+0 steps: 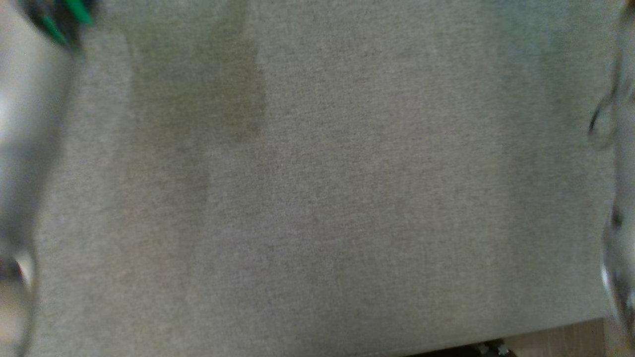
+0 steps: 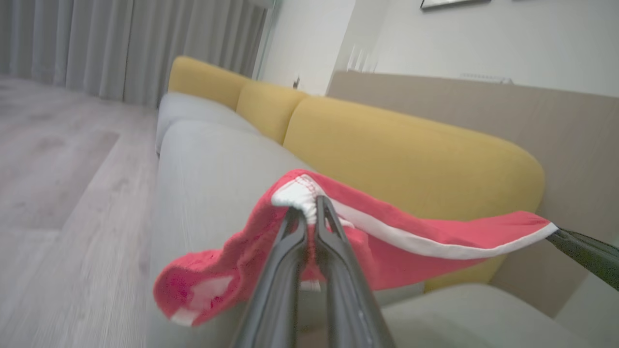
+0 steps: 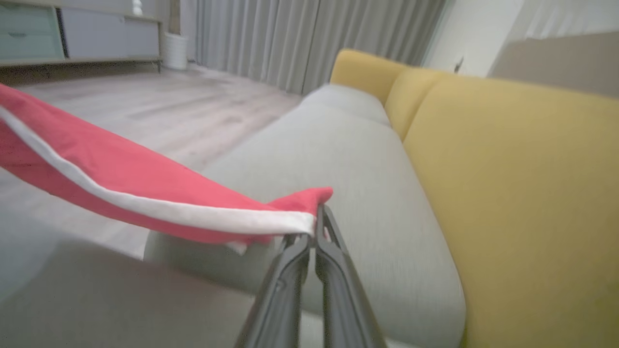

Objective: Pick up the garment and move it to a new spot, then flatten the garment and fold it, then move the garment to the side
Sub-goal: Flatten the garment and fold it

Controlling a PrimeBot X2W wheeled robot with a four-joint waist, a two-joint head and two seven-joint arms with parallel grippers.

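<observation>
Left wrist view: garment (image 2: 435, 237) stretched between left claw (image 2: 308, 209), right claw (image 2: 557, 234).

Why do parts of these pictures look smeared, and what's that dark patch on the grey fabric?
Head view: the grey cushion is fairly sharp, the dark patch looks like shadow, pale arms at both edges are blurred. Left wrist view: the floor streaks and the red garment smears lower left. Right wrist view: the grey foreground is out of focus.
</observation>
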